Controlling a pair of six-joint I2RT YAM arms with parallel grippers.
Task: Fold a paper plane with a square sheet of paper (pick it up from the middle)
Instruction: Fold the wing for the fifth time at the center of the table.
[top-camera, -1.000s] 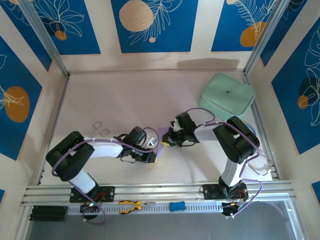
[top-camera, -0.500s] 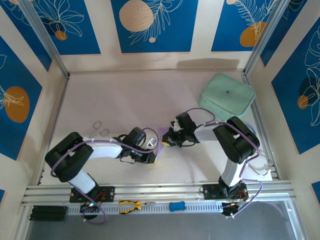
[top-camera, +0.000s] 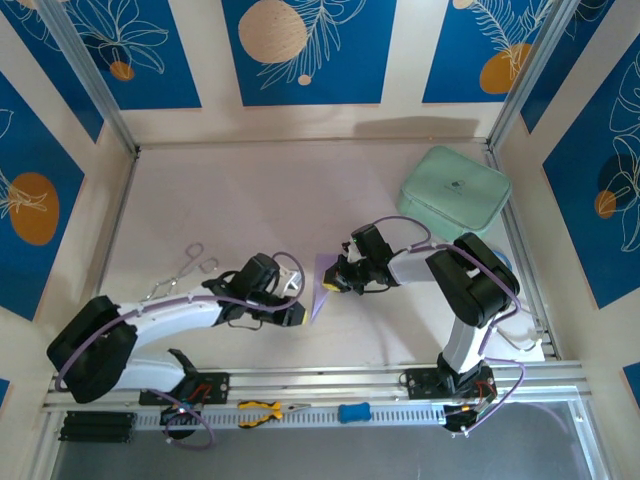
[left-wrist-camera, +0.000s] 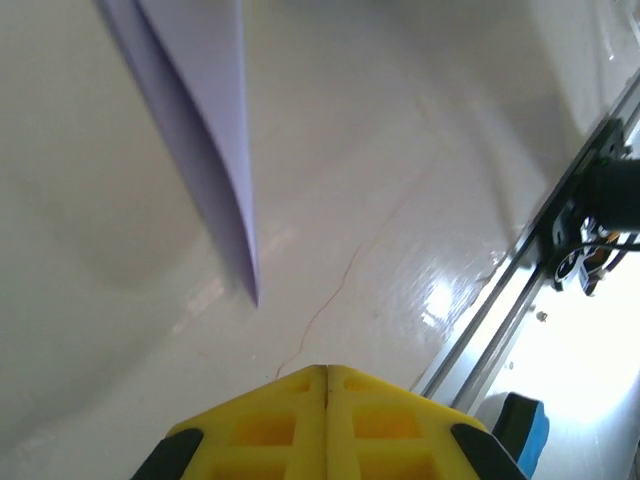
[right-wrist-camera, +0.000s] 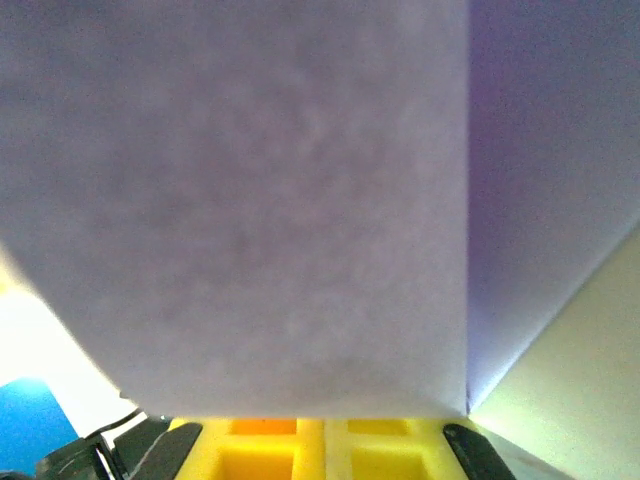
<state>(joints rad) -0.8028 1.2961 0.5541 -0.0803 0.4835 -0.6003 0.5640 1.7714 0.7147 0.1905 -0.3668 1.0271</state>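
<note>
Left gripper (top-camera: 298, 316), jaws shut and empty, has drawn back from the pointed lavender paper plane (top-camera: 322, 285), now pinched solely by the closed right gripper (top-camera: 336, 284); folding appears nearly finished.

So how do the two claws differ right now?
The right gripper is shut on the paper. The left gripper is shut on nothing, and the paper's pointed tip is ahead of it, apart from it. The left gripper also sits nearer the front rail than the right gripper does. Both have yellow pads and closed jaws.
</note>
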